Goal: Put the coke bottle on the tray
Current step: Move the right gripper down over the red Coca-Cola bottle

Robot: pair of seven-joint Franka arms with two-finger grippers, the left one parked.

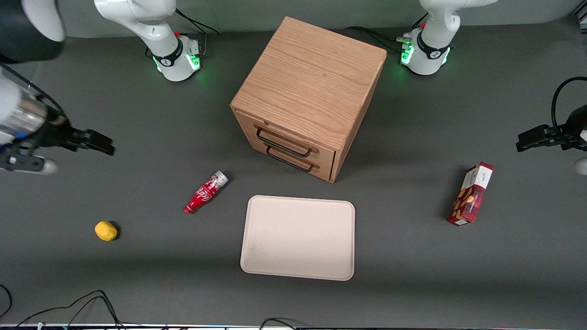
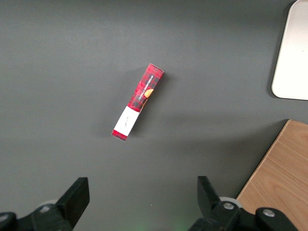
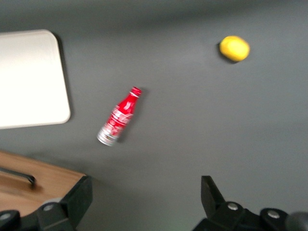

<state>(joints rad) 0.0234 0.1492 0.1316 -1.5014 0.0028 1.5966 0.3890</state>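
The coke bottle lies on its side on the dark table, slim and red with white script, its silvery base toward the wooden cabinet and its neck toward the front camera. The beige tray lies flat beside it, in front of the cabinet's drawers, with nothing on it. My right gripper hangs high above the table toward the working arm's end, well apart from the bottle, open and empty. The right wrist view shows the bottle, the tray's corner and the open fingers with only table between them.
A wooden two-drawer cabinet stands at the table's middle, farther from the front camera than the tray. A yellow lemon-like ball lies toward the working arm's end. A red snack box lies toward the parked arm's end.
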